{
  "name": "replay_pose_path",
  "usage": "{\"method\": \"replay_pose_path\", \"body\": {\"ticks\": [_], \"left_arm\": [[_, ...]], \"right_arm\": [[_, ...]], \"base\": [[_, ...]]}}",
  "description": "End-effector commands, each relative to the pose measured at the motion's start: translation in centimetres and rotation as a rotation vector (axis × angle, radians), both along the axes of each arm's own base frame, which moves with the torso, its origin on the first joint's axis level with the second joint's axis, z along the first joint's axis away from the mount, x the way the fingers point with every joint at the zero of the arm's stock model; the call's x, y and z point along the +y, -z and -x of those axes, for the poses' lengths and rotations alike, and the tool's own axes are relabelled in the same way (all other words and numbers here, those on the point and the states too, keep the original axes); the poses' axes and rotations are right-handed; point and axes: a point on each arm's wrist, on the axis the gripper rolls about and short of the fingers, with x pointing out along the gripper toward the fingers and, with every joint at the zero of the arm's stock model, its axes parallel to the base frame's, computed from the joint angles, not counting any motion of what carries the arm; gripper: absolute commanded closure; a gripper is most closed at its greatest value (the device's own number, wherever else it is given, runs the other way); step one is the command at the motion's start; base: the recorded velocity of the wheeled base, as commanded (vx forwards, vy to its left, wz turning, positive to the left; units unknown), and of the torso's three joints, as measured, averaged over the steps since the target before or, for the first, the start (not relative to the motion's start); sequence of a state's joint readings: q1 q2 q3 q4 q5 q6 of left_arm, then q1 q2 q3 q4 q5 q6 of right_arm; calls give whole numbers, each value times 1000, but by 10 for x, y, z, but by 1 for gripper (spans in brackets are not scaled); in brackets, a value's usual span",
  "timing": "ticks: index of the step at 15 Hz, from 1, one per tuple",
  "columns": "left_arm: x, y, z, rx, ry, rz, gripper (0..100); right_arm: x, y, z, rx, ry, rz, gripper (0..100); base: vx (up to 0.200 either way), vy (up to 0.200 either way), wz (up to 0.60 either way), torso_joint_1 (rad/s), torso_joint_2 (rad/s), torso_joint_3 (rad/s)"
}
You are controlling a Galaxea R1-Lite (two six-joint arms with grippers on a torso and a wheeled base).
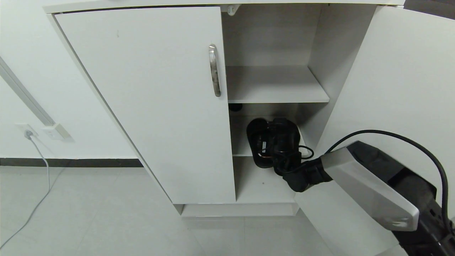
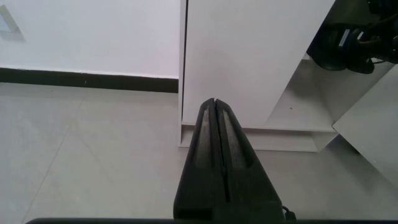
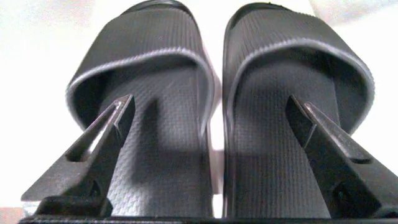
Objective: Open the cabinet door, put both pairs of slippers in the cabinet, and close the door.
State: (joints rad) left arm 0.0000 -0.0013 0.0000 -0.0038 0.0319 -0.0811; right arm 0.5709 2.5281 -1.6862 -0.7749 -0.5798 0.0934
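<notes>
The left claw [image 2: 214,102] hangs low over the floor [image 1: 106,217] in front of the cabinet [image 1: 320,46]. Its fingers are pressed together on nothing, probably parked there so it stays clear of the work. The cabinet's right door [image 1: 398,78] stands swung wide, and the right arm goes in past it. The right claw [image 3: 209,101] is spread wide. One finger sits over each footbed of the black slippers [image 1: 258,138], so the pair's two inner sides lie between the fingers. That spread suits either pinching the pair together or letting it go; I cannot tell which. The slippers lie side by side, toes to the back, apparently resting on the cabinet's lower shelf [image 1: 241,147] with their heels at its front edge. The upper shelf [image 1: 273,85] is farther in. The left door [image 1: 142,89] is shut.

The floor is pale tile. The wall [image 1: 35,53] beside the cabinet is white, with a dark skirting, a socket [image 1: 25,129] and a grey cable [image 1: 42,185].
</notes>
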Motion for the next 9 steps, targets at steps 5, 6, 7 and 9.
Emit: {"method": "replay_pose_path", "body": {"ticks": [5,6,7,9], "left_arm": [[0,0,0,1,1,-1,100],[0,0,0,1,1,-1,100],[0,0,0,1,1,-1,100],[0,0,0,0,1,0,100]], "right_arm": [[-11,-31,98,-8,-110,-5,0],[-13,-32,116,3,-135,1,0],[-13,-29,134,22,-162,12,0],[-9,-22,153,38,-201,29,0]], "base": [[0,0,0,0,0,0],[0,0,0,0,0,0],[0,0,0,0,0,0],[0,0,0,0,0,0]]}}
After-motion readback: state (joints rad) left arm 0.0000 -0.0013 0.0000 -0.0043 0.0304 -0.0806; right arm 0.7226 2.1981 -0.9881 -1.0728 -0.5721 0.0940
